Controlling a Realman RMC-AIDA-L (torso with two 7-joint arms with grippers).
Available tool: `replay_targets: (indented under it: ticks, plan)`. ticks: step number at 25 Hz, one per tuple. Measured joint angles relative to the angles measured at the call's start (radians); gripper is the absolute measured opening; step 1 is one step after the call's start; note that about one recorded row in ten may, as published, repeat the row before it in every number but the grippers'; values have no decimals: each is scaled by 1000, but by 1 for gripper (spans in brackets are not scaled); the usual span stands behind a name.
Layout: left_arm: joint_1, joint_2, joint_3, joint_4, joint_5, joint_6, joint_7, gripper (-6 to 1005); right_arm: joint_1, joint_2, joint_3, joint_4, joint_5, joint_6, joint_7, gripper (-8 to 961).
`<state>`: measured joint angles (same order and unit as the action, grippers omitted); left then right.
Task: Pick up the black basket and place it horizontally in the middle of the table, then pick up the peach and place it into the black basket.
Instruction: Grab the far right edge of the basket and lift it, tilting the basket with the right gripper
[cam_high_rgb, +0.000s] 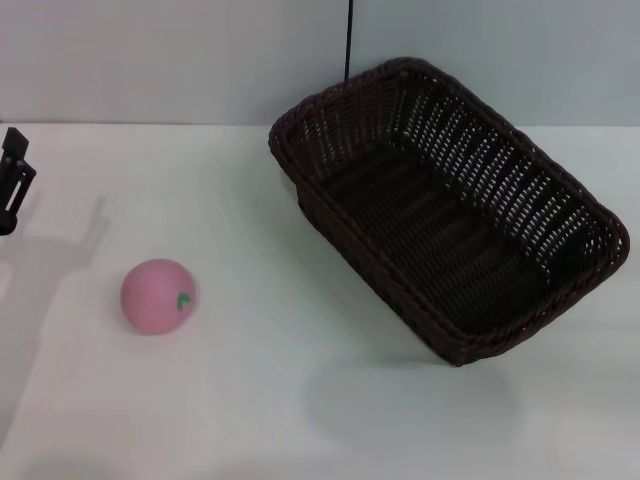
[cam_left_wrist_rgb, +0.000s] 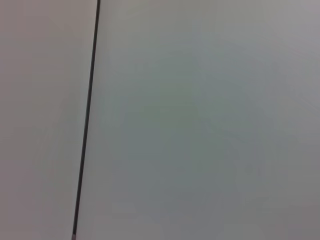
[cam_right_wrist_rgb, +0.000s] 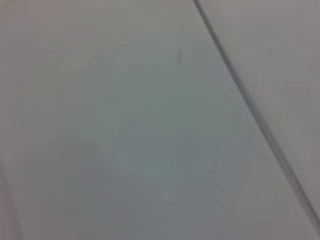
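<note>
The black basket (cam_high_rgb: 450, 210) is on the right side of the white table (cam_high_rgb: 270, 400) in the head view. It is turned diagonally, with its long side running from back left to front right, and its open top faces me. It is empty. A faint shadow lies on the table in front of its near corner. The pink peach (cam_high_rgb: 157, 295) sits on the table at the front left, well apart from the basket, with its green leaf mark facing right. My left gripper (cam_high_rgb: 14, 180) shows as a black part at the far left edge, behind the peach. My right gripper is out of view.
A pale wall runs behind the table, with a thin dark line (cam_high_rgb: 348, 40) going up it behind the basket. Both wrist views show only a plain grey surface crossed by a dark line (cam_left_wrist_rgb: 87, 120) (cam_right_wrist_rgb: 250, 100).
</note>
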<state>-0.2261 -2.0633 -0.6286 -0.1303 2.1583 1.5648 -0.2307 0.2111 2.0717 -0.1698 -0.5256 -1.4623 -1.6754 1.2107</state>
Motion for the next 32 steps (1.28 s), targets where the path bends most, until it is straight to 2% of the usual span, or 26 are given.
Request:
replay_targets:
  ticks: [3,5,7,9,11,13,15,17,19,21,24,26,28,32]
  plan:
    - [-5,0,1,1,0,-3,1,801,5,-2,-1,-312,-169,-14,353,553]
    - [-7,0,1,1,0,-3,1,800,32,-11,-18,-555,-317,-39,605,553]
    - [-10,0,1,1,0,-1,0,798,65,-29,-51,-713,-443,-73,780,552]
    - [-10,0,3,-2,0,2,0,797,120,-60,-98,-850,-590,-131,942,550]
    - [-8,-1,9,-7,0,4,0,796,196,-93,-130,-917,-724,-200,1045,548]
    - [-5,-2,17,-11,0,6,0,795,297,-134,-150,-916,-856,-292,1111,546]
    - [4,-3,22,-12,0,14,-1,794,381,-162,-165,-856,-965,-341,1145,544]
    - [11,-4,23,-12,0,21,-2,792,441,-178,-191,-788,-1044,-340,1158,542]
    - [23,-4,27,-12,0,30,-2,791,477,-182,-233,-725,-1085,-310,1162,540]
    - [33,-4,31,-13,0,34,-2,790,491,-182,-278,-675,-1090,-264,1168,538]
    - [48,-4,36,-14,0,38,-2,788,504,-175,-379,-556,-1087,-125,1177,535]
    - [55,-5,38,-15,0,43,-2,787,508,-172,-403,-524,-1087,-88,1174,533]
    - [59,-5,38,-15,0,50,-2,786,513,-156,-434,-488,-1086,-25,1159,531]
    - [55,-5,39,-15,0,55,-4,784,521,-109,-470,-455,-1086,86,1117,527]
